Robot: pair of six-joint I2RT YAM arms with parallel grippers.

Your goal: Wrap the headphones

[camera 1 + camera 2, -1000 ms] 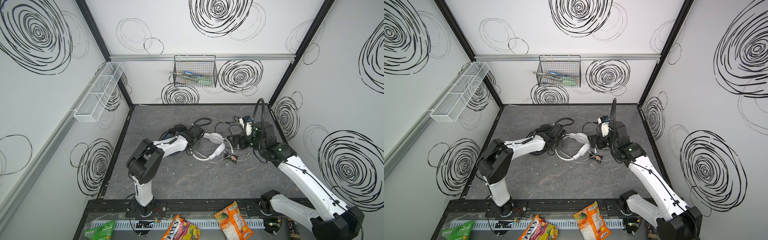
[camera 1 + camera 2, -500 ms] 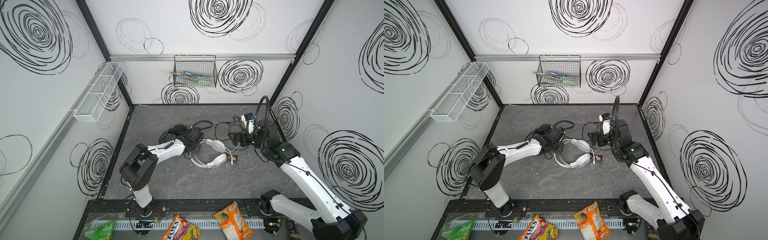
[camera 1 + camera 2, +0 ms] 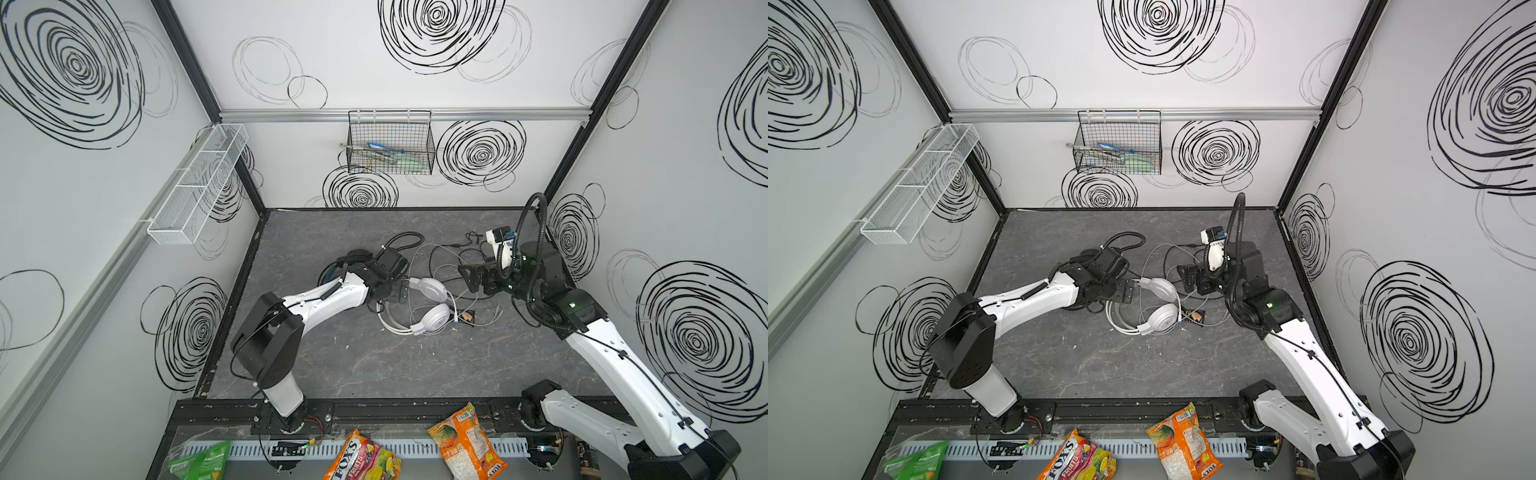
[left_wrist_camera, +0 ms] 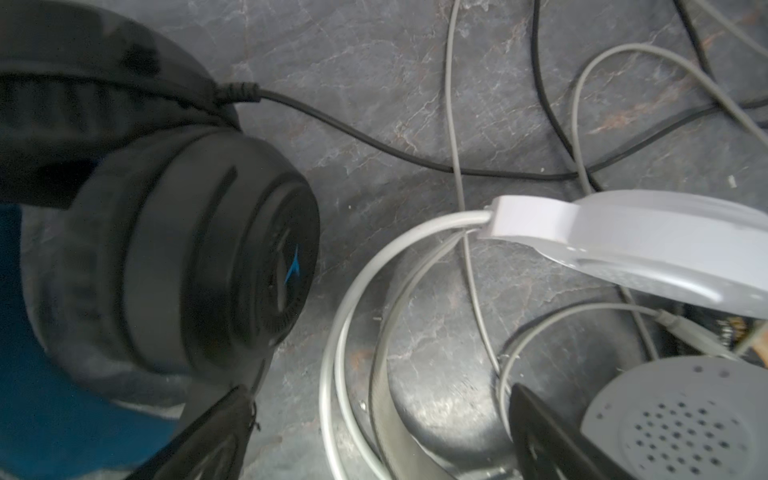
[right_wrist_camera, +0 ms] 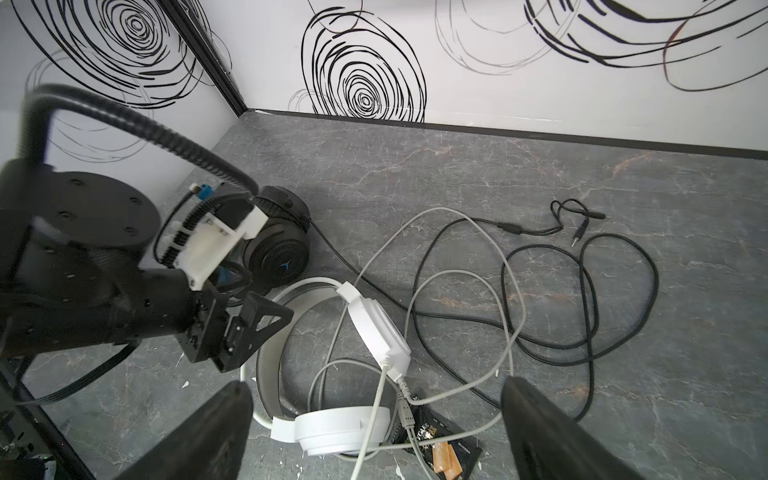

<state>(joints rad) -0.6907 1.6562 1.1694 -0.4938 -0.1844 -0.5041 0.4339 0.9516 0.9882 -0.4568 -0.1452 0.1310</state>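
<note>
Both grippers empty. Left gripper [image 3: 400, 289] has its fingers spread just beside the white headphones [image 3: 430, 309], centre of frame in both top views. Right gripper [image 3: 473, 281] is spread too, right of them. Black headphones [image 3: 353, 254] sit left of centre, mostly under the left arm.

Risk: the thin white cable [image 5: 457, 274] and black cable [image 5: 582, 291] cross and loop together, so pulling one likely drags the other headset. Cups are smooth hard plastic, and the round cords may slip.
</note>
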